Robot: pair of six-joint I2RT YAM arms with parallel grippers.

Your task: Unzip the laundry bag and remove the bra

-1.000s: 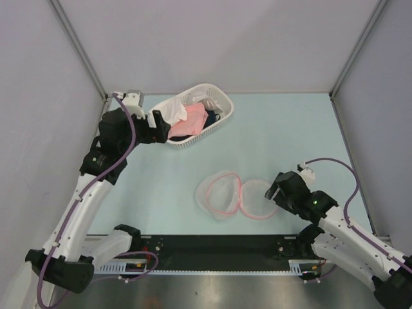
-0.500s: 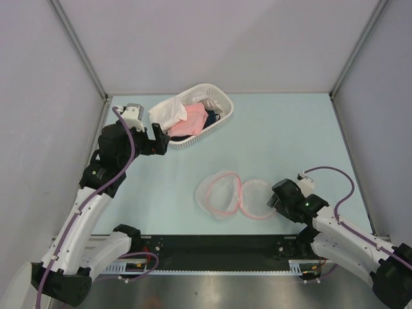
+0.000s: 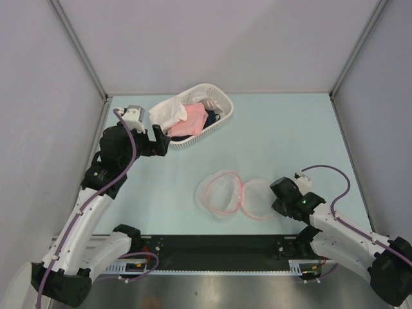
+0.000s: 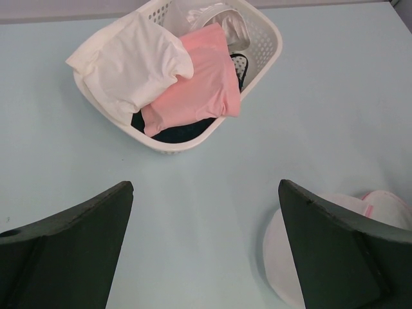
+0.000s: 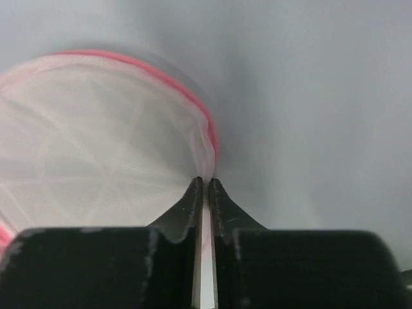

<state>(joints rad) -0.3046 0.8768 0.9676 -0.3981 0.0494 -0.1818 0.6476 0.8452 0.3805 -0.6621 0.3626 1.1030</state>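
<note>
The laundry bag (image 3: 235, 195) lies unzipped on the table, its two white mesh halves with pink edging spread side by side. My right gripper (image 3: 275, 197) is shut on the pink rim of the right half; in the right wrist view the mesh (image 5: 96, 141) is pinched between the closed tips (image 5: 205, 180). The salmon-pink cloth (image 3: 191, 120) lies in the white basket (image 3: 219, 122), and shows in the left wrist view too (image 4: 199, 90). My left gripper (image 3: 159, 141) hangs open and empty just near of the basket (image 4: 273, 45), its gap (image 4: 206, 185) over bare table.
A white cloth (image 3: 168, 111) drapes over the basket's left end, and a dark blue cloth (image 3: 212, 117) lies under the pink cloth. Grey walls close in the left, far and right sides. A black rail (image 3: 212, 248) runs along the near edge.
My right gripper has gone from open to shut on the bag's right rim, shifting slightly down. The left gripper barely moved, staying open.
</note>
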